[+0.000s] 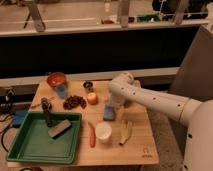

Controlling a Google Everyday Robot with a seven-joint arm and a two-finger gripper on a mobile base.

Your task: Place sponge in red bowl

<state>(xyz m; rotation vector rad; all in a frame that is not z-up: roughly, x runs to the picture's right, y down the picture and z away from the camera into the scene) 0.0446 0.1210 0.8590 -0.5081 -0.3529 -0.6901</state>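
The sponge (108, 114), a small flat blue pad, lies on the wooden table (142, 142) right of centre. My gripper (110, 103) hangs at the end of the white arm, directly over the sponge's top edge and close to it, open and holding nothing. The red bowl (56, 78), orange-red with a bright rim, sits at the table's back left corner, well to the left of the gripper. A small blue cup (62, 91) stands just in front of it.
A green tray (30, 145) at front left holds a grey block (59, 128) and an upright dark object (47, 110). Around the sponge are an orange (92, 98), dark grapes (74, 102), a small dark can (88, 86), a white cup (103, 132), a red stick-shaped item (92, 135) and a banana (125, 131).
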